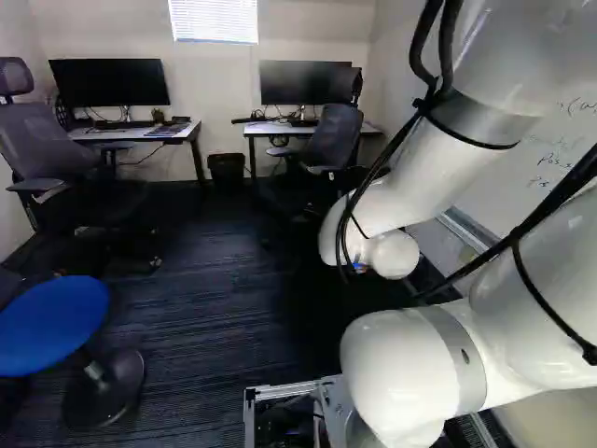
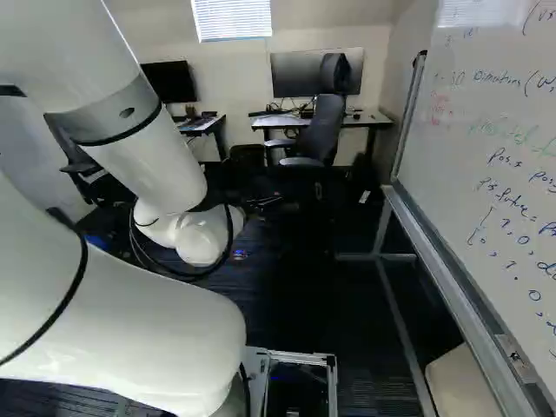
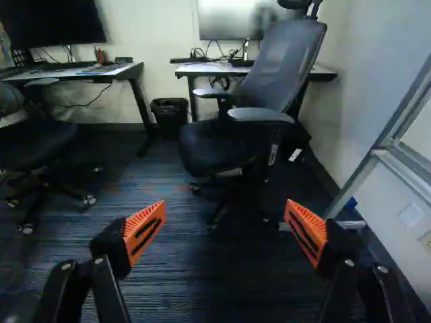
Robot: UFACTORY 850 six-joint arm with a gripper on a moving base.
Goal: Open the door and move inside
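Metal frame (image 2: 301, 357) of the base up front. Big risk: base drives ahead or swings toward the whiteboard (image 2: 486, 165), catches the stand's leg (image 2: 401, 330); cause would be hugging that side too close. Arm (image 1: 410, 364) bulks large in both base views, blocks part of each, so a near obstacle could get missed. Looped cables (image 1: 347, 219) bulge off the arm near the wrist; could snag or pull tight on a big wrist turn. Blue stool (image 1: 51, 322), left edge of left base view: a turn that way could clip the seat.

Gripper (image 3: 225, 208) spread wide, 2 orange pads well apart, nothing between. Closing here grabs air.

Door: not seen in any of 3 views, can't place it. Looks like a room interior, so maybe already inside; hunting for a handle here likely wastes motion.

Office chair (image 3: 279, 74) ahead, by the front edge of the right desk (image 3: 195, 68). Overdriving could hit its armrest or roll it into that edge. Bin (image 3: 170, 118) near that desk's left corner, could tip if bumped. Monitor (image 3: 225, 21) toward back edge, farthest, low risk.
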